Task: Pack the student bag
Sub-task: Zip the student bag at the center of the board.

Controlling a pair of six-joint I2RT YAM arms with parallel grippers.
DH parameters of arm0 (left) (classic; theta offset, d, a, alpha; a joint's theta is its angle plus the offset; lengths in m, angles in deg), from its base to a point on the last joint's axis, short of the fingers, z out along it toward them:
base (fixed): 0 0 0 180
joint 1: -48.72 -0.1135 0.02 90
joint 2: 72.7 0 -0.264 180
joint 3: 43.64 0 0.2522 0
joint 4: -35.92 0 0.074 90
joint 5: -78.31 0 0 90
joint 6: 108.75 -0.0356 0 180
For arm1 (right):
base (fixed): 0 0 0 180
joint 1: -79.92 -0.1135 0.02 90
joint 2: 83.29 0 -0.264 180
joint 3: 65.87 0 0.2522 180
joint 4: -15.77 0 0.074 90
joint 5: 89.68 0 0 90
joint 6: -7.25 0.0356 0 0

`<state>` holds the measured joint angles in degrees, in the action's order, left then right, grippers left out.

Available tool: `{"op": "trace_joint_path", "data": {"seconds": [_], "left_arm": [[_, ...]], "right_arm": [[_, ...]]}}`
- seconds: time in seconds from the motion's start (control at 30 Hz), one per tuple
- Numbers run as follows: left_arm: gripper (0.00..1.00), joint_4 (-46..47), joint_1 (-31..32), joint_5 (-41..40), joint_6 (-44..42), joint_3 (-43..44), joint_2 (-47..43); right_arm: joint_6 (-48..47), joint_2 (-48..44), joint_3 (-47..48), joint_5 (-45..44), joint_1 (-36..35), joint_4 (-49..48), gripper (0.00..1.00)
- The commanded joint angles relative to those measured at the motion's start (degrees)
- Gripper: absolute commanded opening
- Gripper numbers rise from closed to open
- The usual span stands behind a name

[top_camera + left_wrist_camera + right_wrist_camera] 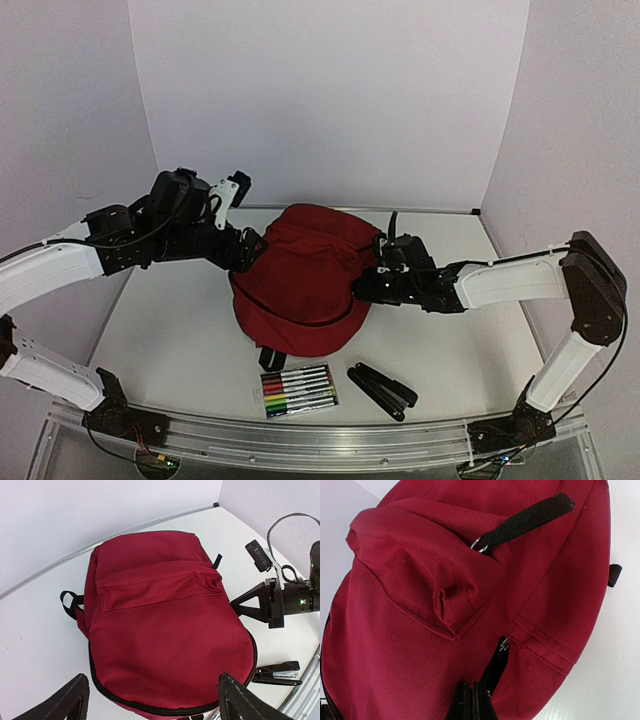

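Observation:
The student bag, dark red with black zippers, lies in the middle of the table with its front pocket facing up. My left gripper hovers at the bag's left side. Its fingers stand wide open on either side of the bag's black-zippered edge, with nothing held. My right gripper is at the bag's right side. In the right wrist view it is shut on a black zipper pull that runs out of a seam in the red fabric. A second black pull tab sticks out above.
A pack of coloured markers and a black stapler lie near the front edge, in front of the bag. White walls close off the back and sides. The right arm reaches in beside the bag.

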<state>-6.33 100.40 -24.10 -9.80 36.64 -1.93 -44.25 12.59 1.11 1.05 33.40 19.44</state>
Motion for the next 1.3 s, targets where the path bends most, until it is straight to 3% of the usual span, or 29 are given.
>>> {"op": "trace_joint_path", "data": {"seconds": [0.0,0.27,0.53,0.67,1.0,1.07,1.27], "left_arm": [[0.81,4.42,0.26,7.85,-0.71,3.00,7.68],[0.78,10.81,5.32,14.28,-2.84,9.97,21.47],[0.78,11.38,8.96,13.60,-4.22,14.43,29.04],[0.76,10.44,11.23,9.69,-5.23,15.50,32.73],[0.60,13.45,15.00,-0.14,-2.93,11.29,34.99],[0.54,13.07,15.26,-0.43,-2.10,10.54,35.30],[0.17,11.77,15.70,-1.73,0.42,7.39,34.50]], "right_arm": [[0.73,-0.68,1.04,-0.69,0.17,-1.60,0.00],[1.27,-1.35,0.11,-2.26,0.12,-1.52,0.00],[1.31,-1.68,-0.04,-2.98,0.18,-1.44,0.00],[1.31,-1.73,0.05,-3.40,0.12,-1.43,0.00],[1.40,-2.82,-0.47,-5.19,0.16,-1.28,0.00],[1.45,-3.25,-0.68,-5.87,0.16,-1.20,0.00],[1.75,-4.03,-0.95,-8.12,0.41,-0.93,0.00]]}}
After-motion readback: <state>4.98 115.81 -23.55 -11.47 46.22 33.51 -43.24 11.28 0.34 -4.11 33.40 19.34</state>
